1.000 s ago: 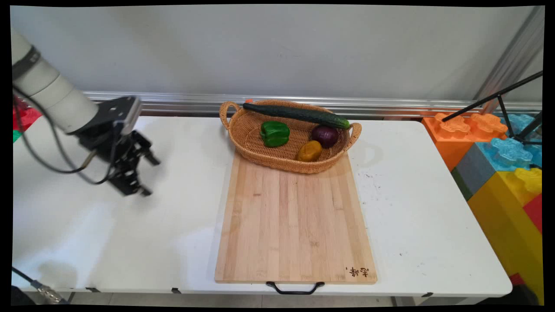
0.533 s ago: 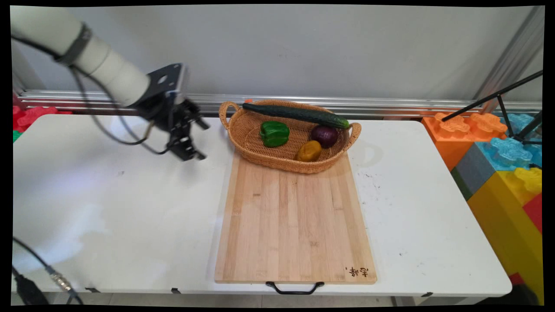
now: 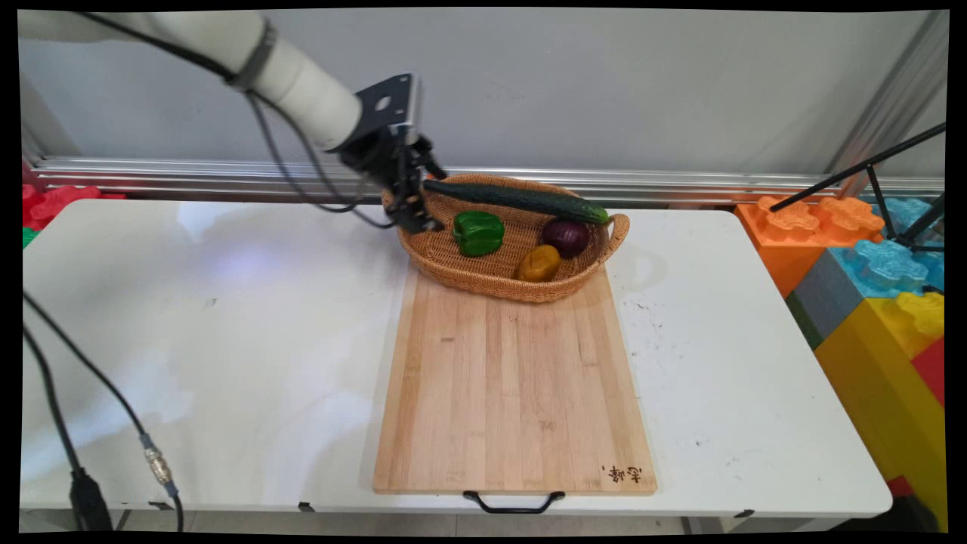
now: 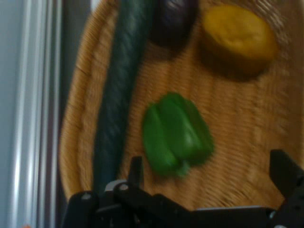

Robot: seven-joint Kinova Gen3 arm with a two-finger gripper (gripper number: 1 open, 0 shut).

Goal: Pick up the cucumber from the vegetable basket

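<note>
Hovering over the left end of the basket [image 3: 498, 283], the gripper [image 3: 423, 193] has its jaws spread wide and holds nothing; in the hand view one finger [image 4: 136, 172] rises at lower left and the other at the right edge, with the green pepper [image 4: 176, 134] lying between them further on. The basket is woven, oval, with a handle at each end, and it rests on the far end of a wooden board [image 3: 514, 393], which lies on the white table [image 3: 211, 340]. Inside it, the green pepper [image 3: 479, 232] sits toward the left, nearest the gripper but apart from it. A long cucumber [image 3: 517, 199] lies along the far rim, its left tip just beside the fingers in the main view. A purple onion [image 3: 566, 236] sits toward the right, just below the cucumber, and a yellow vegetable [image 3: 539, 263], whose kind I cannot tell, lies near it toward the front wall. The hand view shows the cucumber [image 4: 118, 95] running lengthwise left of the pepper, with the onion [image 4: 173, 21] and the yellow vegetable [image 4: 240, 38] beyond. Black cables [image 3: 302, 162] hang from the arm. Large coloured blocks [image 3: 876, 287] stand off the table's right edge.
</note>
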